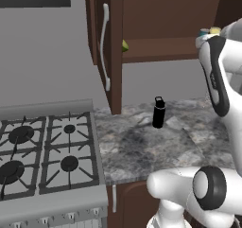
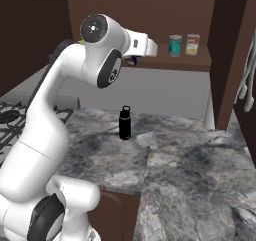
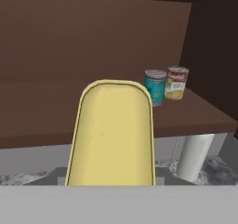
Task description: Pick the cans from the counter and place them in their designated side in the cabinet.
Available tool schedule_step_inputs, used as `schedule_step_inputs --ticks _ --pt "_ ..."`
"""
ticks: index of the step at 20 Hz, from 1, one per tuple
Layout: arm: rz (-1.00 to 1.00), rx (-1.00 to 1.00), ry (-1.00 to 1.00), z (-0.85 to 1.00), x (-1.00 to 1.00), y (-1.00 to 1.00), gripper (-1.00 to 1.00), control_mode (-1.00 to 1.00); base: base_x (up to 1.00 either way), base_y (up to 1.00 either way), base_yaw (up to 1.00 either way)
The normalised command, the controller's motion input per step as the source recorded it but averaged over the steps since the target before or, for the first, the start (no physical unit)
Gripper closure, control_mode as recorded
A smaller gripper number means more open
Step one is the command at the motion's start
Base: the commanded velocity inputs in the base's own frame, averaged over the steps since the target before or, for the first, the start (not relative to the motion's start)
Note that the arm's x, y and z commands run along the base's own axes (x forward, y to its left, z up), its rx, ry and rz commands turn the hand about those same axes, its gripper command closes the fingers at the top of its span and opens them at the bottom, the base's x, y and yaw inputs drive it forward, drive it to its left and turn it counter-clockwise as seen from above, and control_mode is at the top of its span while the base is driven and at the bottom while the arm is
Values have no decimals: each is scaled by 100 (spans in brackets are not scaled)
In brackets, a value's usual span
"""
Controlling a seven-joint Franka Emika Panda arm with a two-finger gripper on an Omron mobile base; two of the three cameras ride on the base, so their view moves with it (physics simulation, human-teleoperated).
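A can with a yellow top (image 3: 111,135) fills the middle of the hand view, held close in front of the camera. My gripper (image 2: 130,59) is shut on it, level with the open cabinet's shelf (image 2: 165,63) and toward its left part. A little of the can's dark blue side (image 2: 134,61) peeks out under the white hand. The teal can (image 3: 155,87) (image 2: 175,45) stands upright farther right on the shelf, apart from my gripper. The fingertips are hidden behind the held can. Below lies the marbled counter (image 2: 175,155).
A pale can with a red-and-yellow label (image 2: 192,44) stands just right of the teal can. A tall black bottle (image 1: 159,112) (image 2: 125,123) stands on the counter. The cabinet door with its silver handle (image 1: 105,47) hangs open at the left. The gas stove (image 1: 47,151) is left of the counter.
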Motion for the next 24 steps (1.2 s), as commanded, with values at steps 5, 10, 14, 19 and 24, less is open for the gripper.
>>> schedule_step_inputs --ticks 5,10,14,19,24 --pt "0 -2 0 -7 23 -13 100 -100 0 0 0" --pt "0 0 0 -10 24 -6 100 -100 0 0 0" --pt "1 0 0 -7 24 -8 100 -100 0 0 0" --pt "1 0 -1 -4 25 -15 100 -100 0 0 0" --pt "1 0 0 -5 29 -7 100 -100 0 0 0"
